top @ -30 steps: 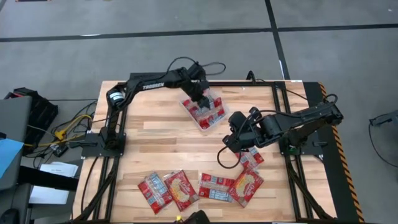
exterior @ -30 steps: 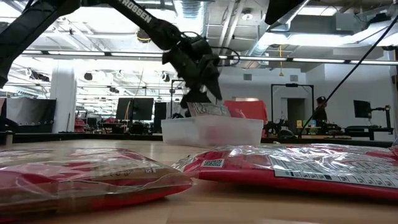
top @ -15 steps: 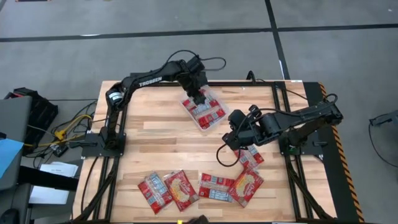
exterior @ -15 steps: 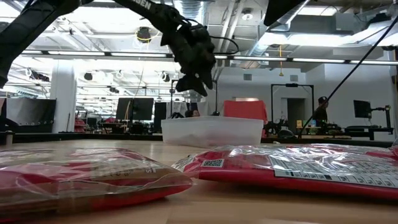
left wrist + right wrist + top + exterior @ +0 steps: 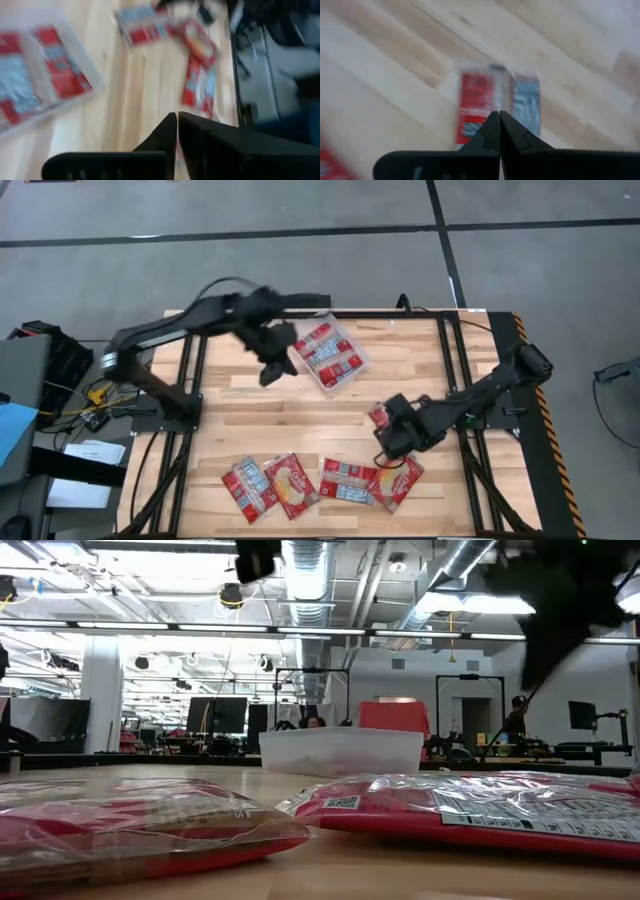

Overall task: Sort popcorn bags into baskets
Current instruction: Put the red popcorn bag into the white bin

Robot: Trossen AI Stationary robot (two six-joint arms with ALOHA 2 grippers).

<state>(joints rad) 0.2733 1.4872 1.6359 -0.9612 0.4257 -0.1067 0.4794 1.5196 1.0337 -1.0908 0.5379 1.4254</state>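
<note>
Nearest the front edge of the wooden tabletop (image 5: 300, 405): a row of four popcorn bags (image 5: 249, 487) (image 5: 291, 484) (image 5: 347, 481) (image 5: 399, 478) lying flat, red with pale label panels; in the low view, two of them close to the lens (image 5: 140, 825) (image 5: 480, 808).

Just behind the row's right end: right gripper (image 5: 392, 442) low over the tabletop, jaws pressed together with no gap in its wrist view, nothing between them. Directly ahead of those jaws, one more bag (image 5: 499, 104), flat on the wood; from above, only a red corner (image 5: 379, 416) showing beside the arm.

Farther back, left of centre: left gripper (image 5: 272, 366) over bare wood, beside the basket and clear of it, jaws likewise closed and empty in its wrist view.

At the far side, near the back edge: the clear basket (image 5: 355, 370), set at an angle, with several red bags (image 5: 328, 355) lying inside. In the low view, basket (image 5: 341, 750) standing on the tabletop, walls translucent.
</note>
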